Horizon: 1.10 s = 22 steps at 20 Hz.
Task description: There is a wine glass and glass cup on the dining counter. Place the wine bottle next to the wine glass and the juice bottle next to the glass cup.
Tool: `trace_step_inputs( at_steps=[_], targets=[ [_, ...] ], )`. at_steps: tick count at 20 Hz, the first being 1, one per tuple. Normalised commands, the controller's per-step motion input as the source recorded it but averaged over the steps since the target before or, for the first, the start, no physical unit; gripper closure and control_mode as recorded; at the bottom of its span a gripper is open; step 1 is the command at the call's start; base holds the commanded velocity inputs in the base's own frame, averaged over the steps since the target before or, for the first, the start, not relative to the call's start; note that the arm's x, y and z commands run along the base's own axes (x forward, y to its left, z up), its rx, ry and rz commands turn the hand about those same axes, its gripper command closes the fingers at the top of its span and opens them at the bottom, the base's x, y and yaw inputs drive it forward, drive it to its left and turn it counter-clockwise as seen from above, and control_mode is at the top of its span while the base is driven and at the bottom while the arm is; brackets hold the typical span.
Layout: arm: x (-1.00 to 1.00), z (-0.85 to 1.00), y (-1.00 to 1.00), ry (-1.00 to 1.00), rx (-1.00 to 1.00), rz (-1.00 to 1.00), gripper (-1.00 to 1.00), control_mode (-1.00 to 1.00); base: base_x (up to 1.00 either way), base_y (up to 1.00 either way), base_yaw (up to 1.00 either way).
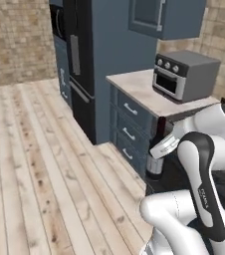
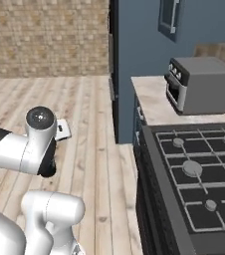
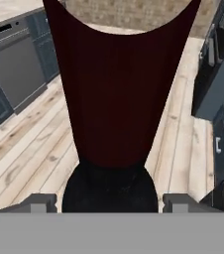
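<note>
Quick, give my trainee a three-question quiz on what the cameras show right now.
1. True or false: the gripper holds the wine bottle off the floor.
2. What sits on the worktop beside the stove? A) toaster oven B) kettle C) wine glass
3. Fill in: the floor is made of ____ planks.

Key: 1 true; 2 A, the toaster oven; 3 wooden.

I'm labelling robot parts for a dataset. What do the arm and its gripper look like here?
The arm has glossy white rounded shells with black bands at the joints; one black band carries small pale lettering, too small to read. A round dark grey cap with a shiny centre closes one joint. The gripper has two small grey blocky finger tips. No loose cables show.
</note>
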Motion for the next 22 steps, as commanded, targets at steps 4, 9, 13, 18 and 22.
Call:
trace_step_inputs(
  at_steps=[4,9,13,18,22],
  targets=[
    [0.00,0.00,0.00,0.00,0.00,0.00,1.00,1.00,0.50,0.41,0.37],
    [0.00,0.00,0.00,0.00,0.00,0.00,1.00,1.00,0.56,0.44,0.29],
    [0.00,0.00,0.00,0.00,0.00,0.00,1.00,1.00,0.62,0.45,0.24],
    [0.00,0.00,0.00,0.00,0.00,0.00,1.00,1.00,0.82,0.37,0.12],
    [0.00,0.00,0.00,0.00,0.00,0.00,1.00,1.00,0.93,0.30,0.06]
  ],
)
